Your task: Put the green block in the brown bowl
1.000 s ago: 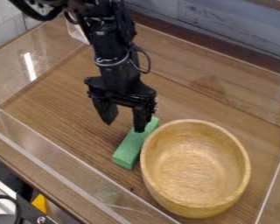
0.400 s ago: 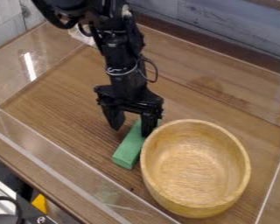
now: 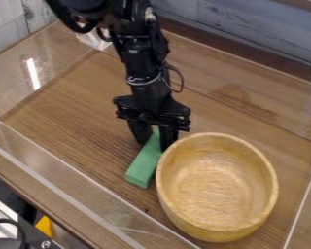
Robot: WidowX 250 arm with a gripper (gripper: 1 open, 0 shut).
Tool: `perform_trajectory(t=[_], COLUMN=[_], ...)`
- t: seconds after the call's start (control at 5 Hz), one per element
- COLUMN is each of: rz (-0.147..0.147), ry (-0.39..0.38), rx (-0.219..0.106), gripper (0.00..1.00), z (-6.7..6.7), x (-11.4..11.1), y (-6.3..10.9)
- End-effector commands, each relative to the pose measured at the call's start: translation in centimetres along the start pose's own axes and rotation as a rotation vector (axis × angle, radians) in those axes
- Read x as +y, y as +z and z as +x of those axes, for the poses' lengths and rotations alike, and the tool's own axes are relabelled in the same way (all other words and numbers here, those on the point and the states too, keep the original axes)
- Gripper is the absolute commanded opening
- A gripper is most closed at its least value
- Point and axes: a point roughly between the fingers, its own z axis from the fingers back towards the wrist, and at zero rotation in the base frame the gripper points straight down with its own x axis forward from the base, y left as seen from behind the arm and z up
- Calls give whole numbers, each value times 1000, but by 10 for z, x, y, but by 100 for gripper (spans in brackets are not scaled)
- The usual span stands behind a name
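one tool [image 3: 152, 139] down over the green block [image 3: 145, 163]

pointing straight down, fingers narrowed around the block's far end, one on each side. can't tell if they're actually gripping it. block lies flat on the wooden surface [image 3: 81, 117], just beside the left rim of the brown bowl [image 3: 217, 187].

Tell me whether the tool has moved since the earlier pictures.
Yes: the tool has come down and rightward toward the brown bowl, over the green block.
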Motion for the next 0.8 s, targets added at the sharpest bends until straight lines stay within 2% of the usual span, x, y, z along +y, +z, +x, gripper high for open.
perform_trajectory(t=[0.0,0.2,0.6], rz=[1,-4,-13], ry=[-7,9,-109], rx=[-33,-33,-2], gripper=[0,0,0], z=[7,5,2], x=[-2,-8,-16], y=[16,27,24])
